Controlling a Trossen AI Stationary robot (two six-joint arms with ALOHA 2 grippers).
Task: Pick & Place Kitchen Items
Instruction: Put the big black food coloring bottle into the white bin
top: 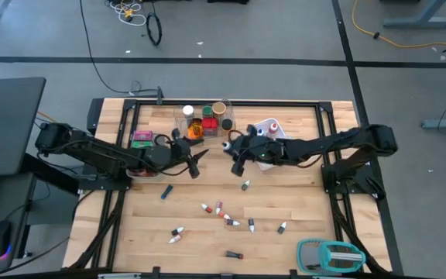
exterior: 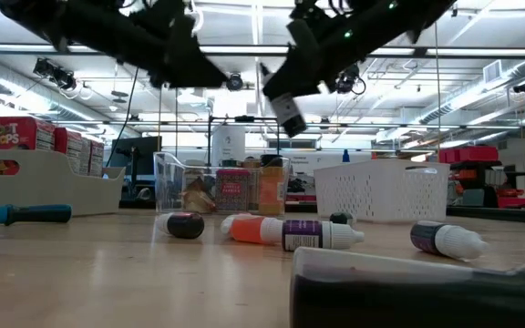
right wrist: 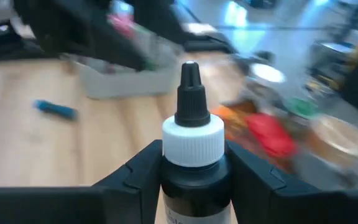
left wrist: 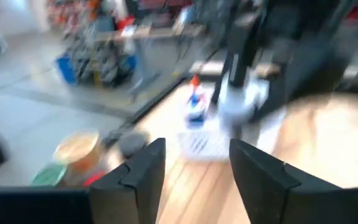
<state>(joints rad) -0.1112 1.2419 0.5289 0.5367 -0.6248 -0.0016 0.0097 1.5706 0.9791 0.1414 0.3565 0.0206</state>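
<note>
Vial (right wrist: 191, 162) stands nozzle-up, clamped between right gripper (right wrist: 191, 171) jaws.

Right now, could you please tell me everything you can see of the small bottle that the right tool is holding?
The small bottle has a dark body, a ribbed white collar and a pointed black cap, which is on; it looks like plastic. The right tool grips its body between both fingers, cap pointing forward past them. It is lifted off the table, over the middle, close to the clear tray, touching nothing else.

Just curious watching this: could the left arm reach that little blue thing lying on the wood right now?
Probably yes. The left gripper is open and holds nothing, and the blue item lies alone on bare table nearby, with nothing between them.
</note>
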